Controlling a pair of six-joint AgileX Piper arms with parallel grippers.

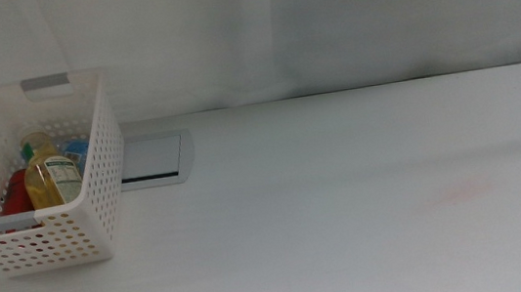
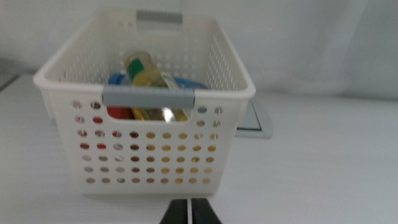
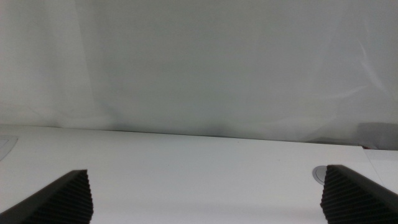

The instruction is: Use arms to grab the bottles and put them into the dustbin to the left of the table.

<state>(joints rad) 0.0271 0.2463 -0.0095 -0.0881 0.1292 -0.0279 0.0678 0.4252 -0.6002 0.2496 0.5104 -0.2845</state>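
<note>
Inspection finds both bottles inside the white perforated plastic dustbin, which stands on the wide plain white bench at its left end, just beside the grey rectangular plate set into the surface. The taller yellow juice bottle lies tilted against the contents. Only a blue part of the small clear water bottle with blue cap and label shows behind it. A red item lies beside them; its nature cannot be determined.

The left hand sits low, near the front wall of the dustbin, jaws drawn nearly together and gripping nothing. In the middle view only a dark tip shows at the bottom left corner. The right hand is out over the bare right side of the bench, jaws spread wide and empty; a round grey fitting lies ahead of it.

Judgement: the task appears complete.

Remaining risks:
- A forward move by the left hand would strike the dustbin wall, and the light dustbin could slide or tip.
- Reaching over the grey handle strip could snag it.
- The yellow bottle, resting loosely, may shift if the dustbin is jolted.
</note>
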